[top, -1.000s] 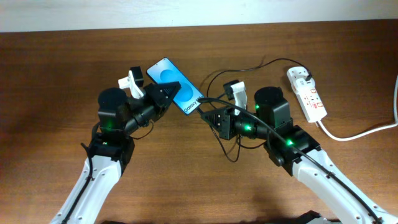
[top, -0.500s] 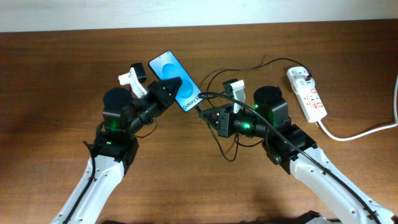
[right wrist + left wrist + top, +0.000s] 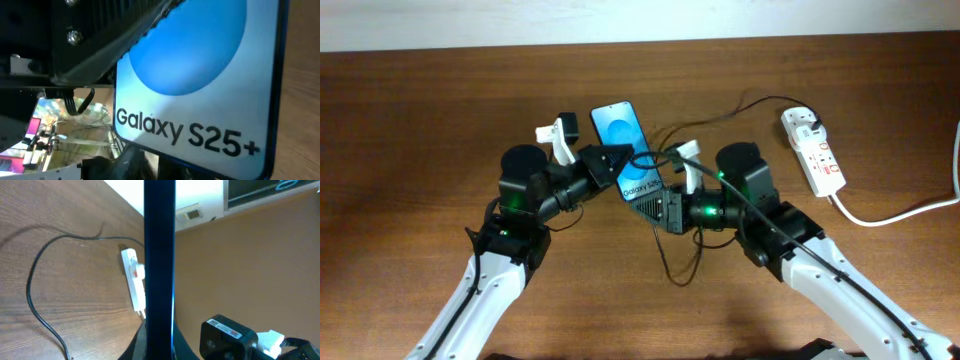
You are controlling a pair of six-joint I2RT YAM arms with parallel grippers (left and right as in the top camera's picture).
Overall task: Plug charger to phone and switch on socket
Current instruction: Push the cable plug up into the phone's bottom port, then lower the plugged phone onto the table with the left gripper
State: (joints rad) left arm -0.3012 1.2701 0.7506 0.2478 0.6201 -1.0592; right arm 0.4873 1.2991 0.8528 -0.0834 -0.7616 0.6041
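The phone [image 3: 626, 138], blue screen up with "Galaxy" text at its near end, is held off the table by my left gripper [image 3: 616, 164], shut on its side edge. It shows edge-on as a dark bar in the left wrist view [image 3: 160, 255] and fills the right wrist view [image 3: 200, 75]. My right gripper [image 3: 651, 204] sits right at the phone's near end, opening at the charger's plug end; the tip itself is hidden. The black charger cable [image 3: 752, 100] runs back to the white socket [image 3: 813, 150] at the far right, which also shows in the left wrist view [image 3: 133, 277].
The socket's thick white cord [image 3: 890, 215] runs off the right edge. A slack loop of black cable [image 3: 672, 270] hangs under the right arm onto the brown wooden table [image 3: 410, 120]. The two wrists are close together at mid-table.
My left gripper has carried the phone rightward and turned it more upright. My right gripper has moved left and nearer, from beside the phone to right under its near end.
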